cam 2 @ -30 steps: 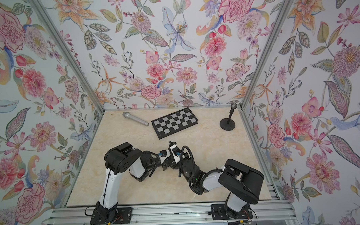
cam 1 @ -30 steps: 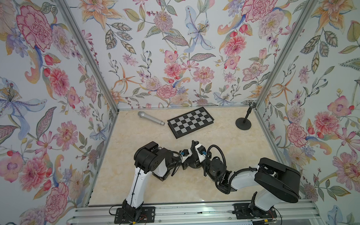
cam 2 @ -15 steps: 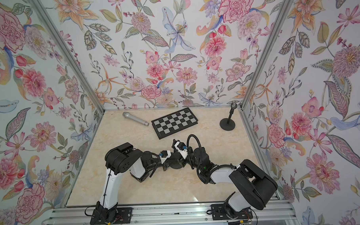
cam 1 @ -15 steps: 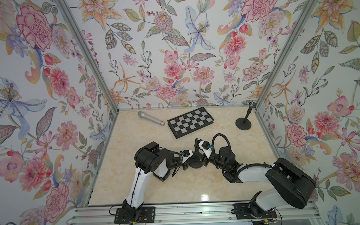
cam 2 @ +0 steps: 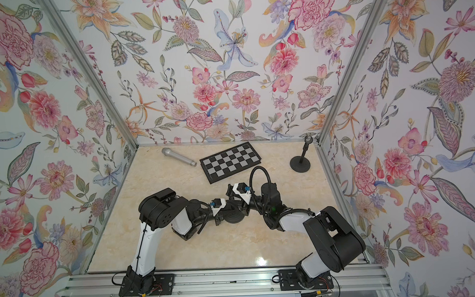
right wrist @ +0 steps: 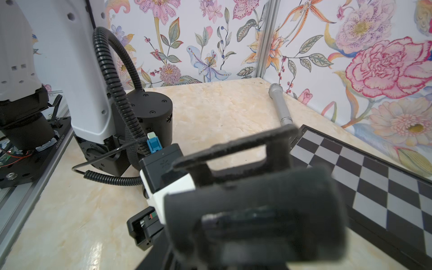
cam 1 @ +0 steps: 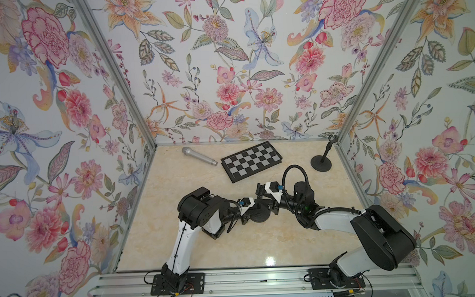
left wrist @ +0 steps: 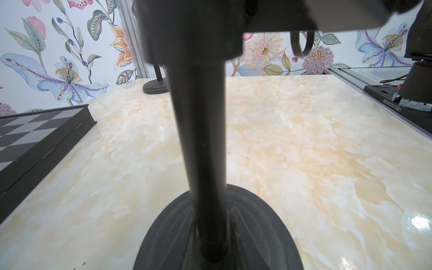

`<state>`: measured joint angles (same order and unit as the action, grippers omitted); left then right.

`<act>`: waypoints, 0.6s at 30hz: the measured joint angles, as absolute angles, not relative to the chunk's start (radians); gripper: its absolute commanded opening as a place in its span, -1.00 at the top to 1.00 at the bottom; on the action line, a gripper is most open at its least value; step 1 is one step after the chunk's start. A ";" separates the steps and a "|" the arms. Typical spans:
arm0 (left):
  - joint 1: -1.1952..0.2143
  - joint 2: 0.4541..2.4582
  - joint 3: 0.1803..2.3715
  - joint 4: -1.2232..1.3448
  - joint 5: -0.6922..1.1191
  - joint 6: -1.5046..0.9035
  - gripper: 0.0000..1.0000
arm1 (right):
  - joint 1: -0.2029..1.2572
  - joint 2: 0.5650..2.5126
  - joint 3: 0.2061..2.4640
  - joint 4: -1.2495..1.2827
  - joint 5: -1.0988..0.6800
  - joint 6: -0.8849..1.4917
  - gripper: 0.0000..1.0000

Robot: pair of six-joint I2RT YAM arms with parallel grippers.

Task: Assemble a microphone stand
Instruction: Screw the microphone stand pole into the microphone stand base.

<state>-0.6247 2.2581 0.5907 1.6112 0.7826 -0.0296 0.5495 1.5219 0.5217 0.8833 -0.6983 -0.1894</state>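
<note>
**A:** The stand (cam 1: pixel 260 216) sits mid-table between both arms, its round base (left wrist: pixel 257 233) flat and its pole (left wrist: pixel 201 140) upright.

**B:** The left claw (cam 1: pixel 254 208) is low at the pole, and the right claw (cam 1: pixel 260 191) is up at its top. The left stands a little open. The fingers are hidden on the right, so how wide it stands, or whether it grips, cannot be told.

**A:** And room to move?

**B:** There's bare table (cam 1: pixel 234 244) on the near side up to the rail (cam 1: pixel 262 279), and along the left wall. The far side is tighter. The checkered board (cam 1: pixel 251 161) has its near corner close to the right claw. The microphone (cam 1: pixel 199 156) lies far left, and a second stand (cam 1: pixel 321 164) is just beside the far right edge.
</note>
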 measured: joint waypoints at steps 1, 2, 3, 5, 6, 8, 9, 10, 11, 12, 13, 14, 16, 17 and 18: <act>-0.625 2.258 0.591 1.611 0.782 -0.030 0.47 | 0.549 1.527 0.523 0.887 -0.698 -0.176 0.95; -0.625 2.258 0.591 1.611 0.782 -0.030 0.47 | 0.551 1.530 0.523 0.892 -0.674 -0.171 1.00; -0.625 2.258 0.591 1.611 0.781 -0.029 0.46 | 0.556 1.530 0.522 0.898 -0.650 -0.154 1.00; -0.625 2.258 0.591 1.611 0.780 -0.029 0.45 | 0.596 1.526 0.498 0.936 -0.554 -0.131 1.00; -0.625 2.258 0.591 1.611 0.779 -0.030 0.44 | 0.630 1.516 0.474 0.966 -0.469 -0.115 1.00; -0.625 2.258 0.591 1.611 0.777 -0.030 0.43 | 0.719 1.493 0.418 1.033 -0.244 -0.084 1.00; -0.625 2.258 0.591 1.611 0.776 -0.030 0.43 | 0.776 1.487 0.393 1.067 -0.102 -0.066 1.00; -0.625 2.258 0.591 1.611 0.774 -0.030 0.43 | 0.825 1.487 0.381 1.089 0.016 -0.047 1.00; -0.625 2.258 0.591 1.611 0.773 -0.031 0.42 | 0.887 1.493 0.376 1.104 0.163 -0.021 1.00; -0.625 2.258 0.591 1.611 0.772 -0.033 0.42 | 0.944 1.508 0.381 1.114 0.300 0.001 1.00; -0.625 2.258 0.591 1.611 0.771 -0.033 0.42 | 0.990 1.528 0.393 1.122 0.416 0.018 1.00; -0.625 2.258 0.591 1.611 0.770 -0.033 0.42 | 1.031 1.556 0.416 1.128 0.525 0.033 1.00; -0.625 2.258 0.591 1.611 0.770 -0.034 0.42 | 1.089 1.617 0.467 1.138 0.688 0.038 1.00; -0.625 2.258 0.591 1.611 0.770 -0.034 0.42 | 1.109 1.641 0.487 1.146 0.749 0.034 1.00; -0.625 2.258 0.591 1.611 0.770 -0.033 0.42 | 1.121 1.655 0.496 1.152 0.786 0.030 1.00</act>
<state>-0.6247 2.2581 0.5907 1.6112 0.7704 -0.0334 1.1213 1.6547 0.4961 1.1519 0.7860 0.0303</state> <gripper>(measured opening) 0.288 0.252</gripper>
